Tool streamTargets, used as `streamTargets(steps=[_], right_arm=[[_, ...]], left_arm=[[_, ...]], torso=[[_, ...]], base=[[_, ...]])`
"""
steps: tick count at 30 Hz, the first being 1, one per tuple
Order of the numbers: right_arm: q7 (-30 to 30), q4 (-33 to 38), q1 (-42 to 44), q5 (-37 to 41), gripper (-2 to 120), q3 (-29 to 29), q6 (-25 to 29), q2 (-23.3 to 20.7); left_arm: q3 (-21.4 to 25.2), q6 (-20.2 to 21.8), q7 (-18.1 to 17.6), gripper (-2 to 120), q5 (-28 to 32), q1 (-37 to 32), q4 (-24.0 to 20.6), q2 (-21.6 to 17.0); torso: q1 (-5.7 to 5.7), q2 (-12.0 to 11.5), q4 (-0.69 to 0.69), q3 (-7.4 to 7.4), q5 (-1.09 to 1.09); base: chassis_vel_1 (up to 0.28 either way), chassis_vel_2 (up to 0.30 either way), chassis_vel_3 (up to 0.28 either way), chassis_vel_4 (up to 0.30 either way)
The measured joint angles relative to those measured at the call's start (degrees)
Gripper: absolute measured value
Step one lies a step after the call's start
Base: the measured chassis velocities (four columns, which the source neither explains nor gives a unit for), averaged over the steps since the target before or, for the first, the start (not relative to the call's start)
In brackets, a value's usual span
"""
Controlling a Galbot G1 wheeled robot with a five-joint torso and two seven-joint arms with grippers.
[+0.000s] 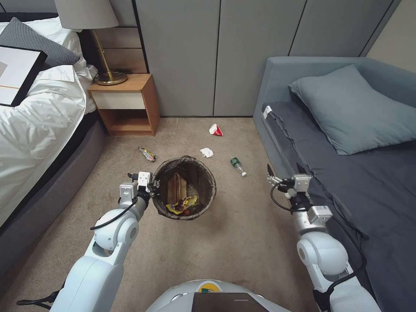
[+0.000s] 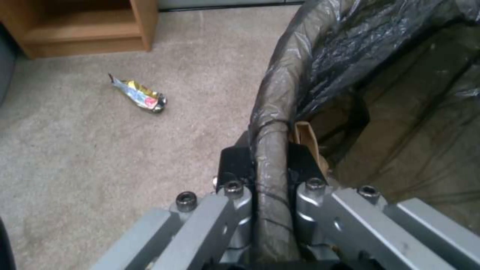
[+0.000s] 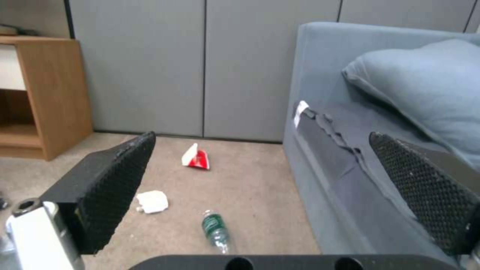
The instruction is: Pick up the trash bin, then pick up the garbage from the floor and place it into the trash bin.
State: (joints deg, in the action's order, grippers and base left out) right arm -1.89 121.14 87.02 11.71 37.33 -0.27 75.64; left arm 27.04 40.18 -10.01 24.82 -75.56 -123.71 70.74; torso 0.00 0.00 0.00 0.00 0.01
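Clamped by the left end effector [image 2: 264,176] is the trash bin [image 1: 184,187] rim (no labels are readable), while the right end effector [image 3: 260,195] is held apart near the green bottle [image 3: 215,229].

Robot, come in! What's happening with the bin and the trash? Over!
Left gripper clamped on trash bin rim. Right gripper open, empty, beside sofa. Bottle, tissue on floor. Nothing blocking.
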Motion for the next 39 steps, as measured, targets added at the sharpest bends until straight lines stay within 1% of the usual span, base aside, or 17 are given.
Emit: streamTargets(steps=[3, 7, 13, 19, 23, 25, 30, 31, 39], right_arm=[[1.47, -0.18, 0.25, 0.29, 100, 0.34, 0.65, 1.95], [2.49, -0.99, -0.16, 0.22, 100, 0.56, 1.48, 2.76], [2.58, -1.42, -0.53, 0.3, 100, 0.76, 1.54, 2.82], [2.5, -1.93, -0.59, 1.1, 100, 0.99, 1.29, 2.7], [2.36, -2.29, -0.55, 1.23, 100, 1.04, 1.31, 2.68], [2.26, -2.33, -0.5, 1.24, 100, 1.02, 1.27, 2.65], [1.4, -2.55, -0.64, 1.21, 100, 0.78, 0.5, 2.83], [1.18, -2.63, -0.69, 1.21, 100, 0.71, 0.41, 2.96], [1.16, -2.93, -0.41, 0.71, 100, 0.45, 0.42, 3.38]], left_arm=[[0.16, -0.01, -0.09, 5, -0.09, -0.65, -0.63, -0.05], [0.45, 0.01, -0.13, 5, -0.06, -1.4, -1.21, -0.44], [0.66, 0.02, -0.18, 5, -0.06, -1.91, -1.43, -0.31], [-0.36, -0.13, -0.24, 5, -1.62, -1.36, -1.12, 1.2], [-0.59, -0.2, -0.19, 5, -1.84, -1.25, -0.98, 1.46], [-0.52, -0.23, -0.2, 5, -1.85, -1.39, -0.98, 1.44], [-0.36, -0.25, -0.2, 5, -1.87, -1.7, -1.08, 1.29], [-0.3, -0.26, -0.2, 5, -1.86, -1.83, -1.13, 1.18], [0.08, -0.31, -0.14, 5, -1.77, -2.3, -1.39, 0.67]], torso=[[0.0, 0.0, 0.01, 0.0, -0.01], [0.0, 0.0, 0.0, 0.0, 0.0], [0.0, 0.0, 0.01, 0.0, -0.01], [0.0, 0.0, -0.02, 0.0, -0.01], [0.0, 0.0, -0.02, 0.0, -0.01], [0.0, 0.0, 0.01, 0.01, -0.01], [0.0, 0.0, 0.01, 0.01, -0.01], [0.0, 0.0, -0.02, 0.01, -0.02], [0.0, 0.0, 0.0, 0.01, -0.01]], base=[[0.0, 0.0, 0.0, 0.0], [0.0, 0.0, 0.0, 0.0], [0.0, 0.0, 0.0, 0.0], [-0.034, 0.023, 0.041, -0.038], [-0.142, 0.134, 0.156, -0.126], [-0.193, 0.201, 0.205, -0.177], [-0.203, 0.191, 0.203, -0.192], [-0.176, 0.164, 0.169, -0.193], [-0.172, 0.176, 0.164, -0.166]])
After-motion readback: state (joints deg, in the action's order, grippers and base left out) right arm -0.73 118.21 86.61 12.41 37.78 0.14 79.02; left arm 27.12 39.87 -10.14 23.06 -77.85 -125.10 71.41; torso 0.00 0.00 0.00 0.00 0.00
